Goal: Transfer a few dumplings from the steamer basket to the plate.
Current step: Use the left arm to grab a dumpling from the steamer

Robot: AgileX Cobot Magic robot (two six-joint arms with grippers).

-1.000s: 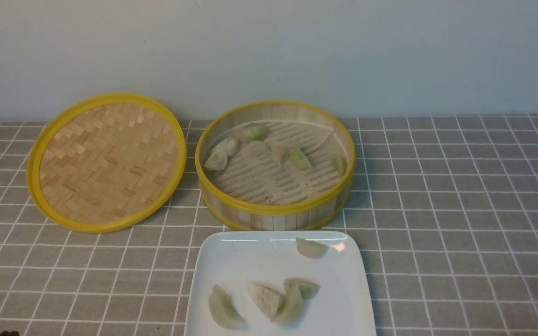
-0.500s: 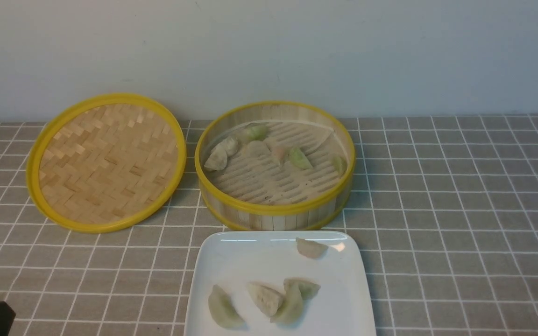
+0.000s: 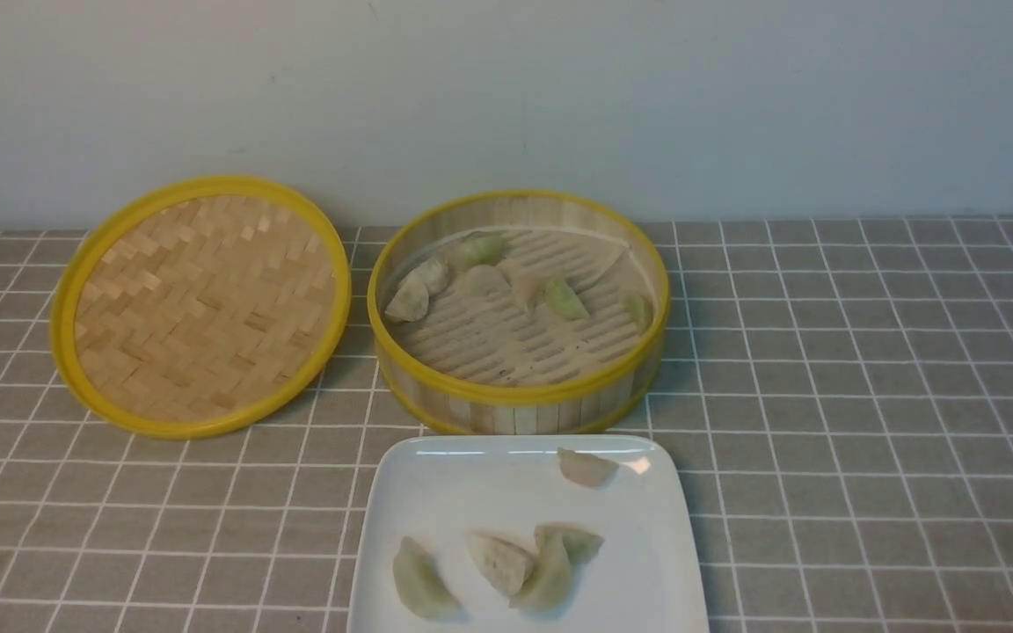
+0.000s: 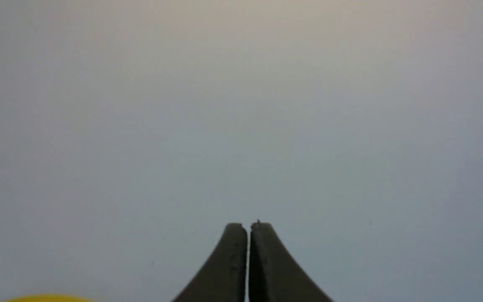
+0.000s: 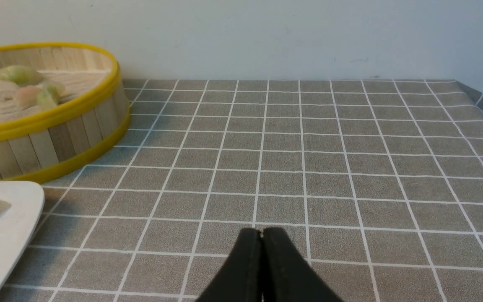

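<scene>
Both pincers are pressed fully closed, tips touching, with nothing held. The left pincer (image 4: 248, 226) and the right pincer (image 5: 261, 232) each show only in their own wrist view.

Dumplings (image 3: 564, 299) lie in two places. About seven sit in the basket (image 3: 515, 393), pale green and whitish-beige mixed. They are strung along the far half of its paper-lined floor, from the left wall across to the right.

Five lie on the plate (image 3: 436, 492). One whitish one sits alone near the far edge and one green one at the near left. Three bunch together in the middle, touching: a beige one beside two green ones.

The plate is white, glossy and rounded-square. It sits just in front of the basket, and its near edge runs out of the front view.

Just left of the basket lies the lid (image 3: 199, 308), round, woven and yellow-rimmed. It appears tilted toward the camera.

All rest on a tabletop (image 3: 867, 396) covered in grey cloth with a white grid, backed by a plain pale wall (image 3: 559, 97).

The right pincer is over bare cloth to the right of basket and plate, well apart from both. The left pincer faces the wall. A sliver of yellow rim shows at the edge of its view; which rim cannot be told.
</scene>
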